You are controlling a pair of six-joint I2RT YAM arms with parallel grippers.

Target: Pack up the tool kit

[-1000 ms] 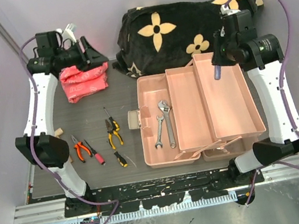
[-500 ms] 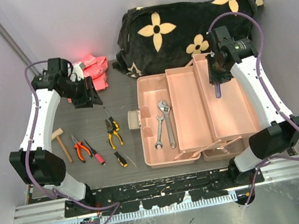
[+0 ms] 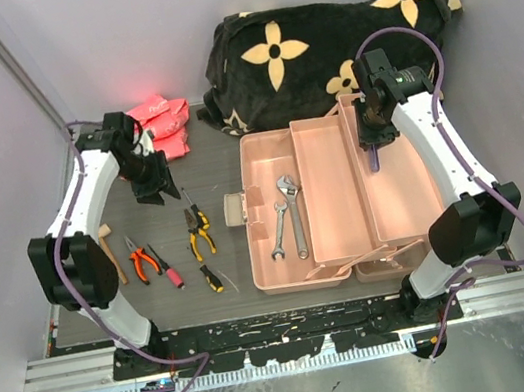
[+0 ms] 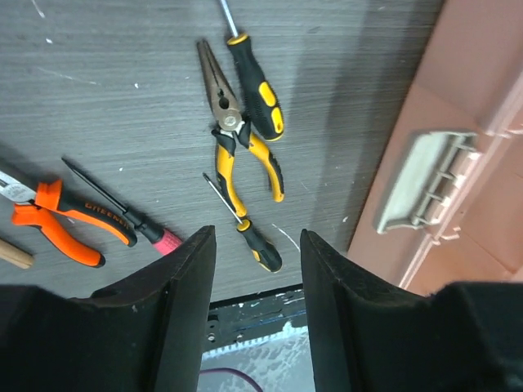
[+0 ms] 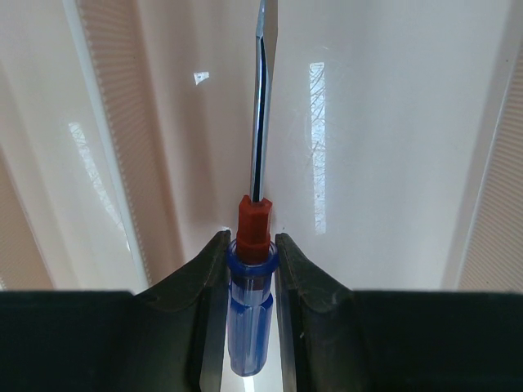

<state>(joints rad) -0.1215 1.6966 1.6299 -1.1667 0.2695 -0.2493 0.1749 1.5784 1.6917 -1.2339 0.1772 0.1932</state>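
The salmon-pink toolbox (image 3: 333,206) stands open with its tiered trays spread; two silver wrenches (image 3: 291,217) lie in its left part. My right gripper (image 3: 373,144) is shut on a blue-handled screwdriver (image 5: 252,314), blade pointing to the back over the right tray (image 5: 376,147). My left gripper (image 3: 152,183) hangs open and empty above the loose tools: yellow-handled pliers (image 4: 239,143), a yellow-and-black screwdriver (image 4: 257,90), a small screwdriver (image 4: 257,245), orange pliers (image 4: 69,219) and a red-handled screwdriver (image 4: 143,227). The toolbox latch (image 4: 421,184) shows to their right.
A wooden hammer (image 3: 112,251) lies partly behind the left arm. A bright pink bag (image 3: 160,123) sits at the back left. Black fabric with yellow flowers (image 3: 317,44) is heaped behind the toolbox. Grey walls close in both sides.
My left gripper has come forward from the pink bag to above the loose tools. My right gripper has lowered the screwdriver toward the right tray.
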